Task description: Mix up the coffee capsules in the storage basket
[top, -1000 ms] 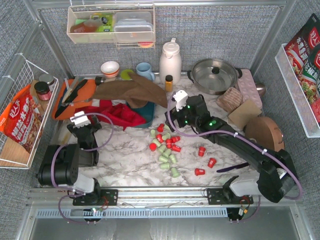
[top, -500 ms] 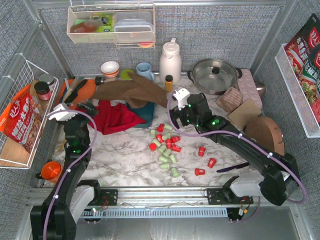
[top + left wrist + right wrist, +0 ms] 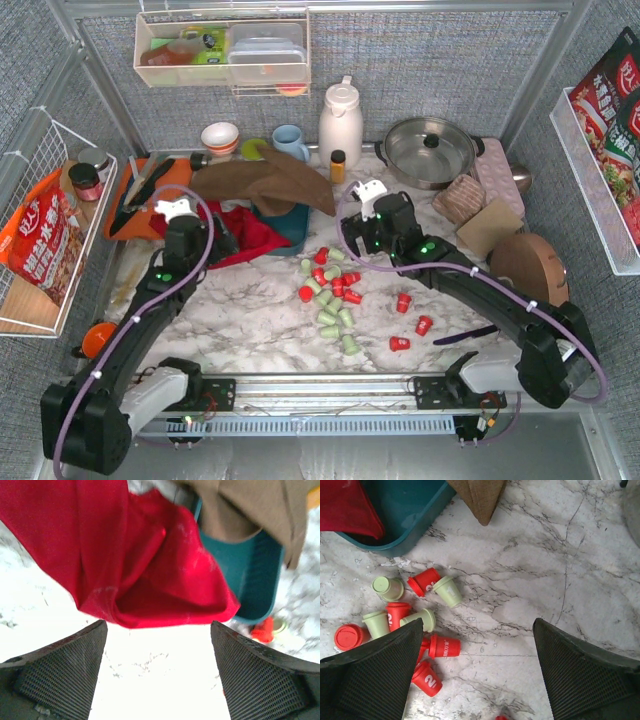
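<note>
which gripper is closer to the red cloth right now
Left. The left gripper is open right at the red cloth's edge. The right gripper hangs open above the coffee capsules, on the other side of the storage basket.

Your left arm (image 3: 135,322) and right arm (image 3: 490,295) were both black, each trailed by 1 purple cable (image 3: 200,262) held on with white ties. Green lights glowed on the links, white caps sat at the wrists, and the finger pads (image 3: 57,677) wore a fine cross-hatched grid.
</note>
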